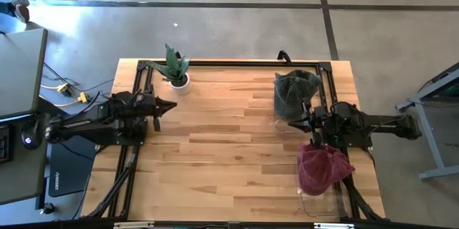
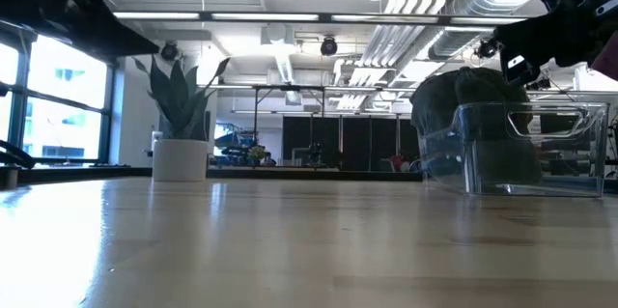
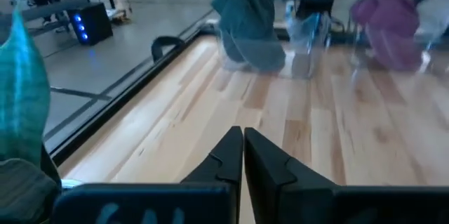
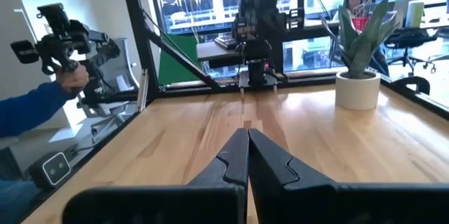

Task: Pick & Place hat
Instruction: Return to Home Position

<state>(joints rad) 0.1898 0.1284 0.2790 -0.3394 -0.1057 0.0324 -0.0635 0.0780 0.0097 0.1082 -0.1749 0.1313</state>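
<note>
A dark green hat sits in a clear bin at the table's far right. A maroon hat lies over the far part of a second clear bin at the near right. My left gripper hovers shut and empty over the table's left side, pointing toward the hats. My right gripper hangs shut and empty between the two bins, pointing toward the table's left.
A potted plant in a white pot stands at the far left, close behind my left gripper. A black frame runs along the table's edges. A person's hand holds a controller beyond the table. Bare wood fills the middle.
</note>
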